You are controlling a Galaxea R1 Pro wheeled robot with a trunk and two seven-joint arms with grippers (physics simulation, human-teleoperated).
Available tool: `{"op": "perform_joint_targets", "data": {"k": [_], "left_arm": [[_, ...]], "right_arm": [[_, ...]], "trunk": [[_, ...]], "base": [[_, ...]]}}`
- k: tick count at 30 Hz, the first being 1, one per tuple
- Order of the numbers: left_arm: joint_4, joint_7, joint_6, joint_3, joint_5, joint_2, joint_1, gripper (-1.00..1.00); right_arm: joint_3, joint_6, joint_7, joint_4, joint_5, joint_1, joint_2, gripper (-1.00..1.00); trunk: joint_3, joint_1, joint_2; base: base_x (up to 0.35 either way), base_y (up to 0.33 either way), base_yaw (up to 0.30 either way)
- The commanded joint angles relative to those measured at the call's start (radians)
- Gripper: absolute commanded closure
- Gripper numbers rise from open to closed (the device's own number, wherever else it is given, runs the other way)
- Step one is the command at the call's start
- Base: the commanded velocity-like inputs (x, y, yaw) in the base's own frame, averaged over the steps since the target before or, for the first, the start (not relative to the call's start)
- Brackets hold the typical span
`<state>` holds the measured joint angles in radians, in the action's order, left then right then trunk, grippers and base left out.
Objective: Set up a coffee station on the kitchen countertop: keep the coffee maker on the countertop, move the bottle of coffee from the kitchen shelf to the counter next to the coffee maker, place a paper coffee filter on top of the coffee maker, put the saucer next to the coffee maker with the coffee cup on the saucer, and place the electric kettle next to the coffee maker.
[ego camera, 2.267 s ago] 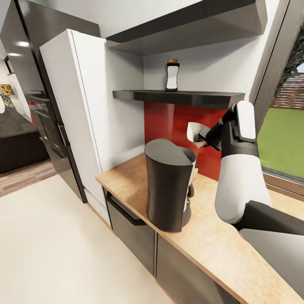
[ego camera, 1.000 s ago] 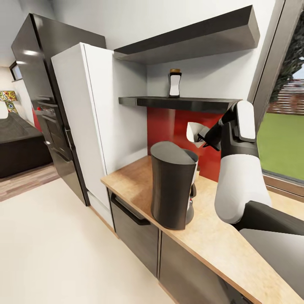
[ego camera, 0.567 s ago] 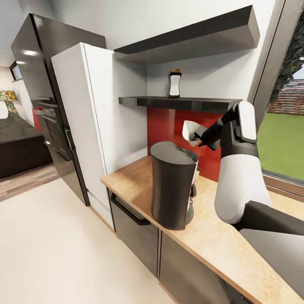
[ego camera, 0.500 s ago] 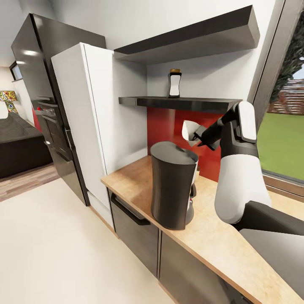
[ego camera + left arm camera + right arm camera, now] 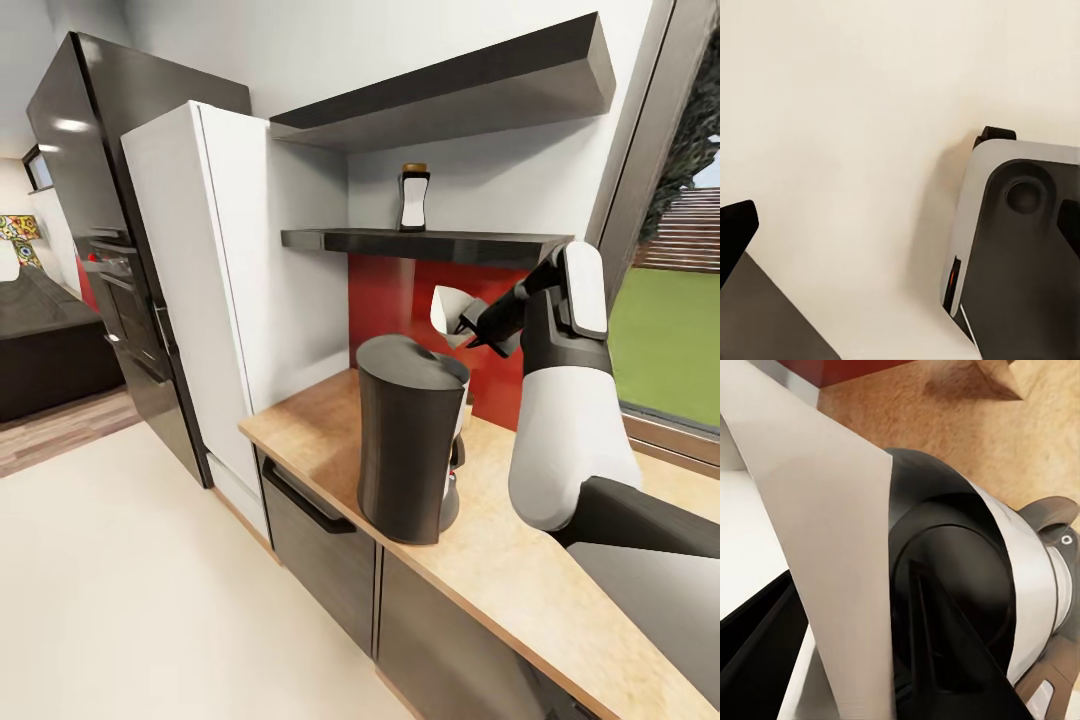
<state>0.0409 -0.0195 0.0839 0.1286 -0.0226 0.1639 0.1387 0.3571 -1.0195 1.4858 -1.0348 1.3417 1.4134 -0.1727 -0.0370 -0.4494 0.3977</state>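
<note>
The coffee maker (image 5: pixel 405 450) stands on the kitchen countertop (image 5: pixel 520 570) near its left end. My right gripper (image 5: pixel 468 325) is shut on a white paper coffee filter (image 5: pixel 444 308), held just above the maker's top at its far side. In the right wrist view the filter (image 5: pixel 825 547) hangs over the maker's dark round top (image 5: pixel 967 577). The bottle of coffee (image 5: pixel 413 200) stands upright on the dark shelf (image 5: pixel 430 240) above. My left gripper (image 5: pixel 904 225) is open over the pale floor. The saucer, coffee cup and electric kettle are out of view.
A tall white cabinet (image 5: pixel 210 280) and a dark oven column (image 5: pixel 100 200) stand left of the counter. A red backsplash (image 5: pixel 390 290) and a second shelf (image 5: pixel 450 90) lie behind and above. A window (image 5: pixel 670 300) bounds the right. My base (image 5: pixel 1020 247) is under the left gripper.
The camera shifted early on. After that my right gripper carried the filter slightly left, closer over the coffee maker's top. Bottle and coffee maker have not moved.
</note>
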Motion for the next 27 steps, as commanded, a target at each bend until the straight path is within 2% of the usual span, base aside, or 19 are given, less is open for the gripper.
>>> {"op": "perform_joint_targets", "data": {"k": [1, 27], "left_arm": [[-0.001, 0.0, 0.004, 0.005, -0.002, 0.0, 0.001, -1.0], [-0.001, 0.0, 0.004, 0.005, -0.002, 0.0, 0.001, -1.0]], "right_arm": [[0.004, -0.01, 0.01, -0.001, 0.008, 0.001, 0.0, 1.0], [0.005, -0.01, 0.009, 0.001, 0.008, -0.047, 0.001, 1.0]], "trunk": [[-0.002, -0.001, 0.002], [-0.002, -0.001, 0.002]], "base": [[0.0, 0.0, 0.0], [0.0, 0.0, 0.0]]}}
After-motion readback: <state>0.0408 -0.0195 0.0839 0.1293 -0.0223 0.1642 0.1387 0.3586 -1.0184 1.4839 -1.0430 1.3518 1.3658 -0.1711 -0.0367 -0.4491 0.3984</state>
